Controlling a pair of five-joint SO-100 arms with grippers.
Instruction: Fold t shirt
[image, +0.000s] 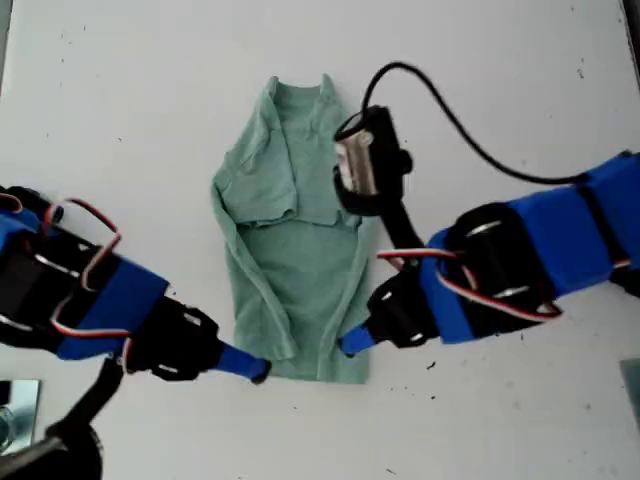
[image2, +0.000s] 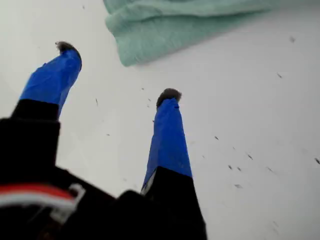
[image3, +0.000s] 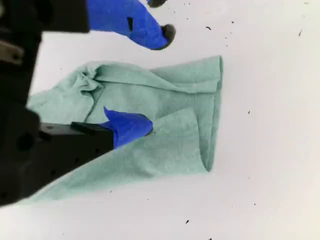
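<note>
pale sage-green soft knit t shirt (image: 290, 240) lies flat on white table (image: 120, 90), sides already folded in. light, limp, drapes; best pinched at hem corners. my first gripper (image2: 116, 72) jaws apart, empty, hem corner just ahead. my second gripper (image3: 150, 80) jaws apart, lower finger above hem.

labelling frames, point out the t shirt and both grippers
t shirt (image: 295, 260): exterior view, middle of the folded body.
my first gripper (image2: 117, 72): first wrist view, table between the open tips.
my second gripper (image3: 152, 80): second wrist view, between the tips, over cloth.
</note>
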